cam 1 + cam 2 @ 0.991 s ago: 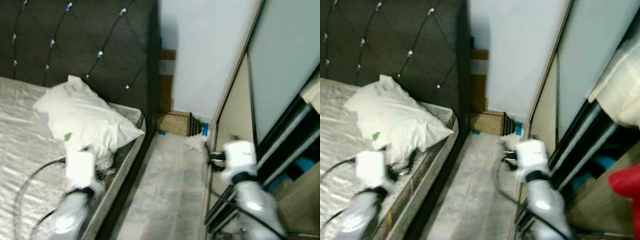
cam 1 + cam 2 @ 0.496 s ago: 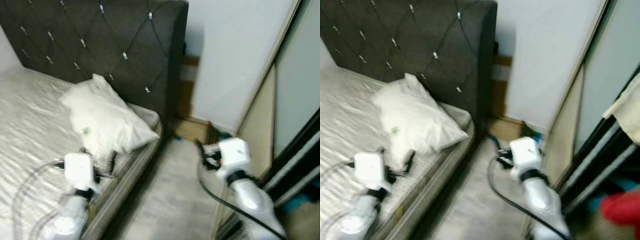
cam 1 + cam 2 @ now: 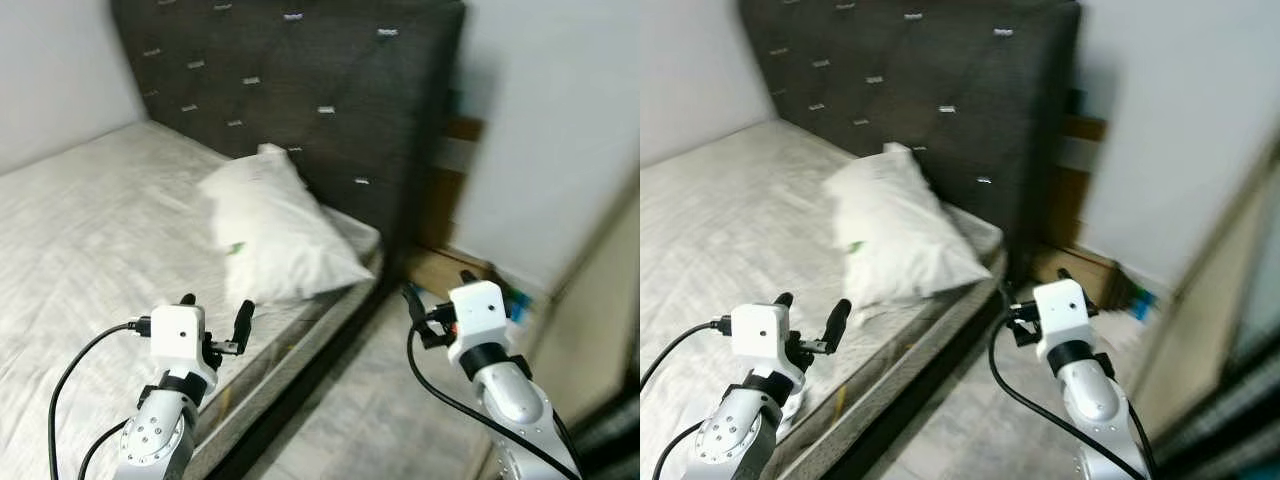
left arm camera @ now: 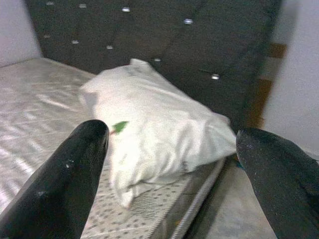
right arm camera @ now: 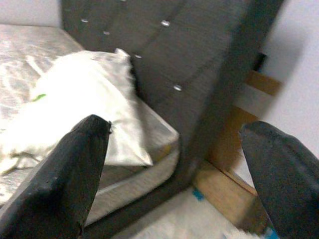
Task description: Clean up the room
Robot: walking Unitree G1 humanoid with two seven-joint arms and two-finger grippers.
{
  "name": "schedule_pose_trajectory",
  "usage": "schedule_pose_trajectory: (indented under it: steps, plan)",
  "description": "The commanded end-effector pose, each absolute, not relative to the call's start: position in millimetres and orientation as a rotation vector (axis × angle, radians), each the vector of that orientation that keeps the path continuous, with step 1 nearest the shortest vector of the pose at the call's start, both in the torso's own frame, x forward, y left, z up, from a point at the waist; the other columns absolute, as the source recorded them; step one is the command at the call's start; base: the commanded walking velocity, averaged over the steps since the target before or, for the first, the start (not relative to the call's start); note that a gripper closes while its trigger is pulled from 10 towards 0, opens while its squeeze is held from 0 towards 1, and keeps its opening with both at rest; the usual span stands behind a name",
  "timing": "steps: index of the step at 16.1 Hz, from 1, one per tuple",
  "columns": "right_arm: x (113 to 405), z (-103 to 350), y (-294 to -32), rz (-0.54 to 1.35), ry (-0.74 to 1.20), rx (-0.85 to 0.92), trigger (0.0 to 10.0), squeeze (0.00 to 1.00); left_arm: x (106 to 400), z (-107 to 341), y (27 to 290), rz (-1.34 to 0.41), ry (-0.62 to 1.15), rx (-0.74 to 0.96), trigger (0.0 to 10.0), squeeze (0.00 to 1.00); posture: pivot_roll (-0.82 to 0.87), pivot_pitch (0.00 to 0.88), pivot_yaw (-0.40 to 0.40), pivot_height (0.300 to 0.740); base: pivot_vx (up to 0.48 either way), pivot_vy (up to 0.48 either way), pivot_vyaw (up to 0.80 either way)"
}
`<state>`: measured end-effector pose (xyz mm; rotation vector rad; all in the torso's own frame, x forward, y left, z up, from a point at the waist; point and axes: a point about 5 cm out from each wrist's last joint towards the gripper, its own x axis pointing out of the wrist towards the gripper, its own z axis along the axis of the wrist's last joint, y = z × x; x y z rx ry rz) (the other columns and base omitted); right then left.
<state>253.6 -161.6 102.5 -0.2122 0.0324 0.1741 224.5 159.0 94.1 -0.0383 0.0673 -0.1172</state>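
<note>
The left gripper (image 3: 212,318) hangs in the air above the near edge of the bed (image 3: 90,230), its two black fingers (image 4: 70,174) spread wide apart and holding nothing. Straight ahead of those fingers, well apart from them, a white pillow (image 3: 275,240) lies on the mattress; in the left wrist view the pillow shows between the two finger tips, a small green mark (image 4: 118,127) on its near face. The pillow leans against the dark tufted headboard (image 3: 300,90), which rises behind it, dotted with shiny studs. The mattress itself is bare, a pale patterned grey, and runs away to the left of the left fingers. The right gripper (image 3: 437,296) is held up over the strip of floor (image 3: 370,420) between the bed and the wall, its fingers (image 5: 75,169) also spread wide and empty. Ahead of the right fingers, in the right wrist view, the corner of the bed and the edge of the headboard stand between the two tips, with the pillow towards the one finger and a brown box (image 5: 234,191) on the floor towards the other. Beyond the box, by the wall, something small and blue (image 3: 518,303) lies on the floor; it is too blurred to tell what it is. Black cables (image 3: 440,400) loop from both wrists.
</note>
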Motion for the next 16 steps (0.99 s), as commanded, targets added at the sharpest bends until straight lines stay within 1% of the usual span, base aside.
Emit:
schedule_pose_trajectory:
  steps: [1,7,16]
  plan:
    - [255.5,104.1,-152.9,0.21,0.023,-0.189,10.0,0.0,225.5,96.7,166.0,-0.103,0.061,-0.022,10.0,0.0,-0.03,0.0,-0.036,0.74,0.0,0.0,0.8]
    - [259.0,105.1,-148.1,0.25,0.017,-0.184,10.0,0.0,225.2,96.4,164.4,-0.104,0.055,-0.026,10.0,0.0,-0.02,0.0,-0.047,0.74,0.0,0.0,0.8]
    - [260.7,104.1,-147.1,0.261,0.015,-0.18,10.0,0.0,226.7,97.9,162.1,-0.113,0.046,-0.025,10.0,0.0,-0.03,0.0,-0.041,0.74,0.0,0.0,0.8]
